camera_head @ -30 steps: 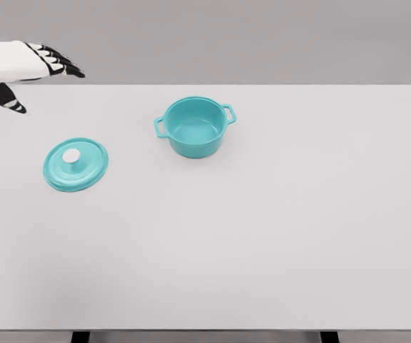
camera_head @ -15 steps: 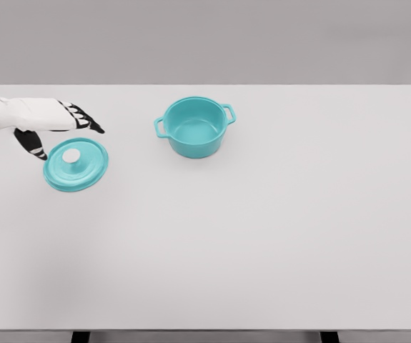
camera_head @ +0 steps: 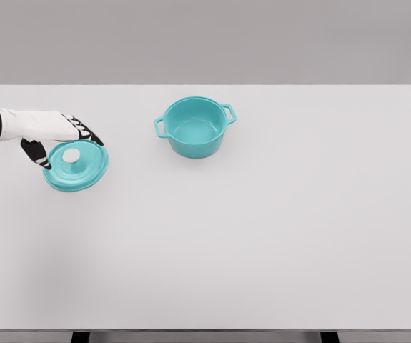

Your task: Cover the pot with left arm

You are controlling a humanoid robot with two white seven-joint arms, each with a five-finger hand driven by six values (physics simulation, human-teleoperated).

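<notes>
Pale grey wall fills the top of the head view, and below it a wide white table [camera_head: 276, 236] takes up nearly everything else.

Taking the pot [camera_head: 194, 127] as the landmark: the lid [camera_head: 76, 165] lies flat on the table well to the left of the pot and a little nearer the camera. The left hand [camera_head: 56, 134] comes in from the left edge and sits at the lid's far-left rim, on the side away from the pot. Its fingers [camera_head: 89, 133] reach across the lid's back edge, pointing toward the pot, while the thumb [camera_head: 36, 153] hangs down at the lid's left edge. The hand is spread loosely with a clear gap between thumb and fingers, and it does not appear to be gripping anything. Whether the fingertips actually touch the lid cannot be told from this angle.

Bare tabletop lies between lid and pot. Two dark legs show under the table's near edge.

The lid is a teal disc with a raised rim and a small white knob at its centre, knob up. The pot is the same teal, round and upright, open on top, with a loop handle on its left and right sides.
</notes>
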